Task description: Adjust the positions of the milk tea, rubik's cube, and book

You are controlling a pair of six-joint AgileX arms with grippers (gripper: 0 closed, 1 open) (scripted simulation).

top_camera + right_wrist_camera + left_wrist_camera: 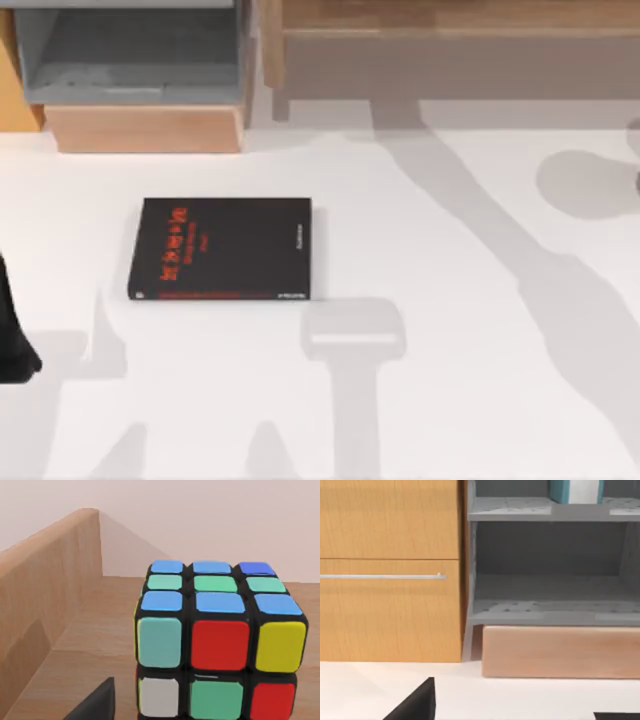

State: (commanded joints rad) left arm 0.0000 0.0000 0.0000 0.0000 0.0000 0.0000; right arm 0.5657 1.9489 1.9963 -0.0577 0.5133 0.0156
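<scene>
You have one small puzzle cube with a black frame and blue, green, teal, red, yellow and white squares [217, 640] close in front of your right wrist camera, sitting on a light wooden surface [95, 645] with a raised wooden side wall [45, 590] beside it. A dark finger [97, 702] of the right gripper juts in just beside the cube's lower corner; whether it touches the cube, and whether the jaws are apart or closed on it, you cannot tell.

One flat rectangular book with a black cover and red lettering [222, 248] lies flat on the white table [480, 380], toward the top view's left, in front of the grey open shelf unit [135, 55].

Your left arm [12, 340] sits at the table's left edge, well apart from the book. Its wrist camera faces the orange wooden cabinet [390, 570] and the grey shelves, with two dark fingertips [417, 702] showing; its jaws are apart.
</scene>
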